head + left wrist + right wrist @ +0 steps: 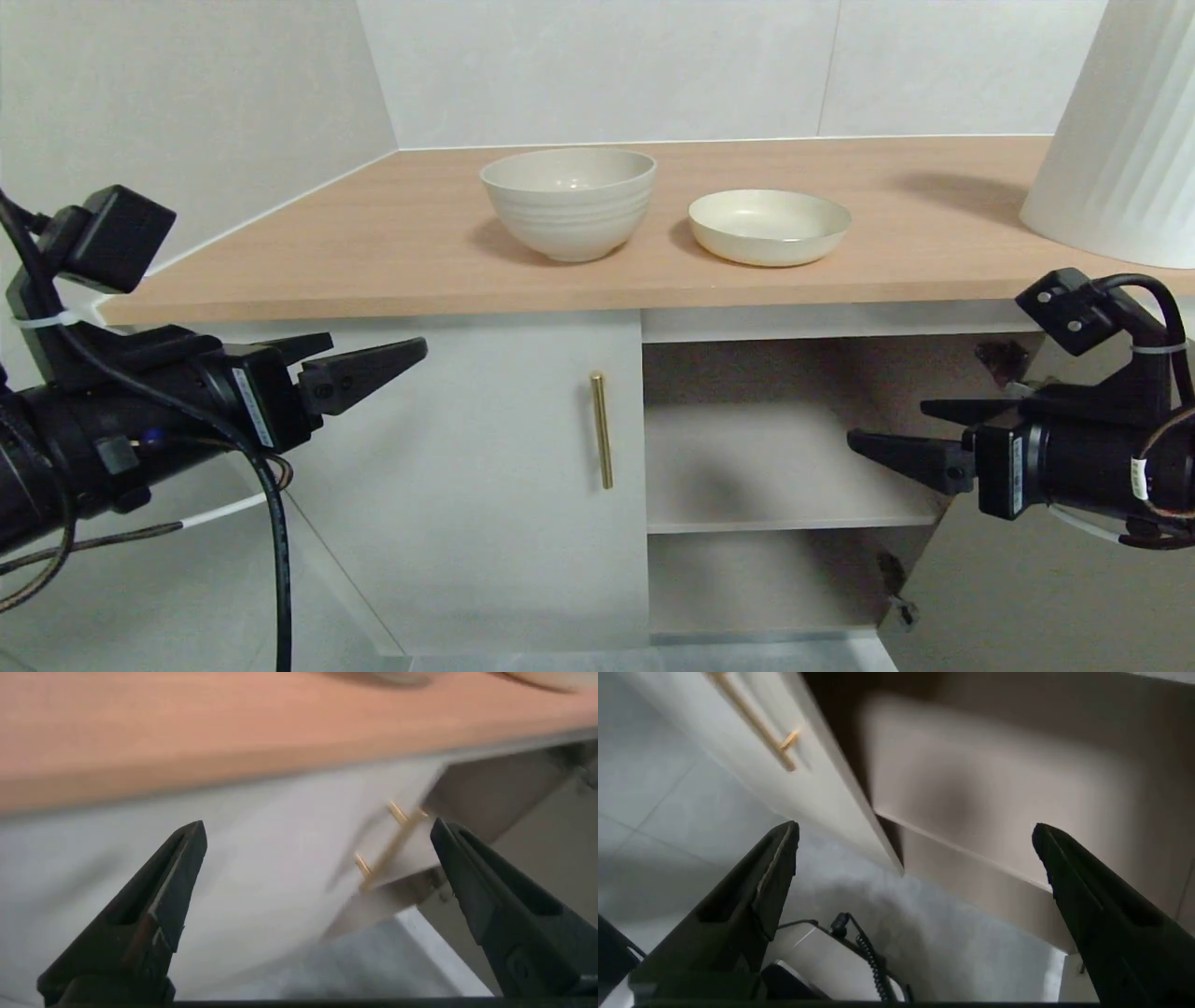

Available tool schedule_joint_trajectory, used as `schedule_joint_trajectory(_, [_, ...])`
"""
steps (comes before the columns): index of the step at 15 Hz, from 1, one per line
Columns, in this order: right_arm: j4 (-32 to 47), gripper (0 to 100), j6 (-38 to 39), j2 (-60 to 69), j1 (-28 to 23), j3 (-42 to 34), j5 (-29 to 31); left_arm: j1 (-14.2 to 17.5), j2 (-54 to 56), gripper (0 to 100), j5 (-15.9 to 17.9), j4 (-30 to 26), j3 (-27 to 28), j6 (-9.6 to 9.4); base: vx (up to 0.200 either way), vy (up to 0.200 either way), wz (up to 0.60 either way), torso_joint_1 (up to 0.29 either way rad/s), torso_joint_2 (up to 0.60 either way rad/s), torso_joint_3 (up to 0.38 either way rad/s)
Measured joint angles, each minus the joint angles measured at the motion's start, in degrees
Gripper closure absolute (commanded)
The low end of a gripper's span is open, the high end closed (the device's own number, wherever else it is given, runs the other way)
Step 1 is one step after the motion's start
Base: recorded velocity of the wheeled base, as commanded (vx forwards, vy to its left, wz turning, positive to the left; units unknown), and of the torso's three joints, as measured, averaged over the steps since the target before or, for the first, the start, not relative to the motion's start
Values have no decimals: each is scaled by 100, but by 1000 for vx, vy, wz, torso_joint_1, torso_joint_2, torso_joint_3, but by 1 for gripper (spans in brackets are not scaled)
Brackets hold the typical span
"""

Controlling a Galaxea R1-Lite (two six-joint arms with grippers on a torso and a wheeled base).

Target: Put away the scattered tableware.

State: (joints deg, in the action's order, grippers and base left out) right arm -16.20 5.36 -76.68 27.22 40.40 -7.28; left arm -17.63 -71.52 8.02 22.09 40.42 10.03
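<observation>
Pick not started. 2 pcs, deep bowl (568, 201) and shallow dish (769, 224), sit on the countertop (373, 252) above the open cabinet shelf (775, 467). L gripper (378, 343) and R gripper (887, 422) hang below counter level, both spread wide, empty. Next I'd lift R to the dish rim.

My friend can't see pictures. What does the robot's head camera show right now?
A deep bowl and a shallow dish sit side by side on a wooden counter, above a cabinet whose right side stands open, showing a shelf. The left end effector and right end effector hang open before the cabinet, holding nothing.
</observation>
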Motion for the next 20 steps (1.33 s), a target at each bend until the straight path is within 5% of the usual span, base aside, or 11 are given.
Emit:
schedule_joint_trajectory(11, [11, 0, -37, -9, 80, -24, 26, 5, -55, 0, 24, 5, 30, 12, 0, 0, 0, 22, -85, -87])
schedule_joint_trajectory(20, [13, 0, -37, -91, 80, -22, 26, 5, -618, 0, 16, -17, 334, 34, 0, 0, 0, 180, -491, -292])
